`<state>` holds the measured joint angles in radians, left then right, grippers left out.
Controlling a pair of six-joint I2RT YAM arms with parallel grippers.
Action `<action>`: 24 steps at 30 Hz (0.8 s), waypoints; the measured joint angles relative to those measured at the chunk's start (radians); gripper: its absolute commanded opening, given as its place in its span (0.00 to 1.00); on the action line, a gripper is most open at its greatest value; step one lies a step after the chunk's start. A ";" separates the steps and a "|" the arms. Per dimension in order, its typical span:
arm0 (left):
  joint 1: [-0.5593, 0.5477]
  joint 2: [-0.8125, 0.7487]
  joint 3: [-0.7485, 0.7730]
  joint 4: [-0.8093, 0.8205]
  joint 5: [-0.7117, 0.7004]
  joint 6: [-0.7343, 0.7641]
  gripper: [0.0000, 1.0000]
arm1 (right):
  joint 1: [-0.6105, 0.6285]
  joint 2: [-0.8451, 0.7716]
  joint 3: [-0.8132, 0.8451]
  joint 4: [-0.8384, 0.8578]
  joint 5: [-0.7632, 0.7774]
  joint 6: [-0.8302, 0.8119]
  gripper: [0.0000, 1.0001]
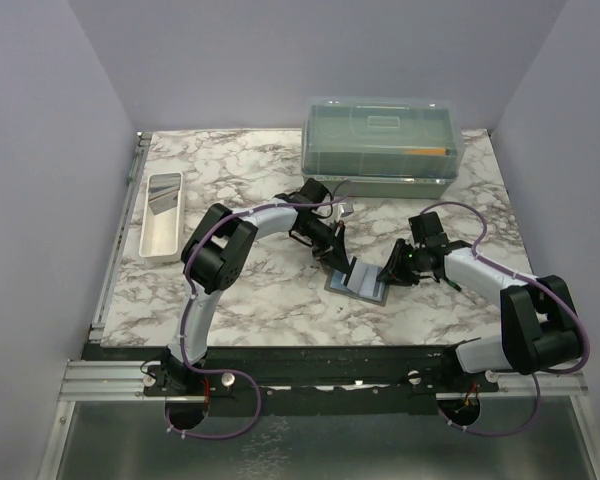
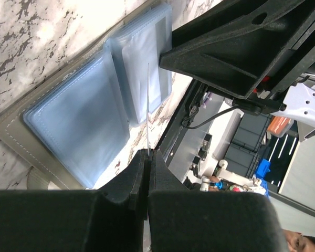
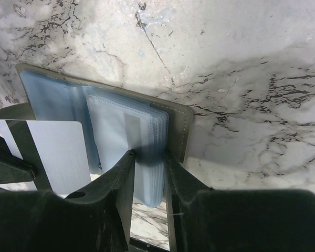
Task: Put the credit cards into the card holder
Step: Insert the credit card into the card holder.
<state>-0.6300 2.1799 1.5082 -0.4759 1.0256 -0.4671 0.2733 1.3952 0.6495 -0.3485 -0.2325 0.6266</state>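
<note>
Marbled white-and-grey counter (image 1: 280,300), lilac walls on three sides. Near its middle, lying open and flat, cover down: card holder (image 1: 358,283), grey-olive outside with pale stitching along the rim, blue-grey clear sleeves (image 3: 147,131) inside, stacked like pages. Lifted at the holder's right half, a bunch of those sleeves, pinched between the right fingers (image 1: 392,268). Clenched on them, judging by the right wrist view, most likely to hold a pocket open and to keep the holder from sliding.

Just above the holder's spine, standing on edge: silver-grey credit card (image 3: 60,152), plain-faced, round-cornered, a mere thin line from the left wrist. Gripped by one edge in the left fingers (image 1: 332,256), shut tight on it, free edge aimed down toward the sleeves, presumably so as to slip into a slot mouth rather than land flat. Free edge close to the sleeves; touching or not, impossible to tell.

Well beyond the holder, at the back of the counter: big clear lidded box (image 1: 383,140), something orange inside. Far to the holder's left: long white tray (image 1: 163,240), a silver-grey flat thing at its far end, possibly another card, too small to be sure.
</note>
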 measured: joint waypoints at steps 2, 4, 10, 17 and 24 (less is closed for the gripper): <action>0.001 0.000 -0.002 0.002 0.001 0.000 0.00 | 0.000 0.001 0.000 0.001 -0.001 0.000 0.27; 0.006 0.000 -0.008 0.004 0.002 0.000 0.00 | 0.000 0.003 0.000 0.003 -0.002 -0.001 0.27; 0.015 0.001 -0.023 0.004 0.003 0.000 0.00 | 0.000 0.007 0.000 0.012 -0.012 -0.001 0.27; 0.018 0.017 -0.024 0.006 0.017 0.000 0.00 | 0.000 0.008 0.000 0.012 -0.013 -0.004 0.27; 0.018 0.034 -0.024 0.007 0.032 0.001 0.00 | 0.000 0.010 0.000 0.015 -0.016 -0.007 0.27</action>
<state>-0.6117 2.2143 1.4841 -0.4686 1.0576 -0.4664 0.2729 1.4055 0.6498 -0.3336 -0.2489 0.6197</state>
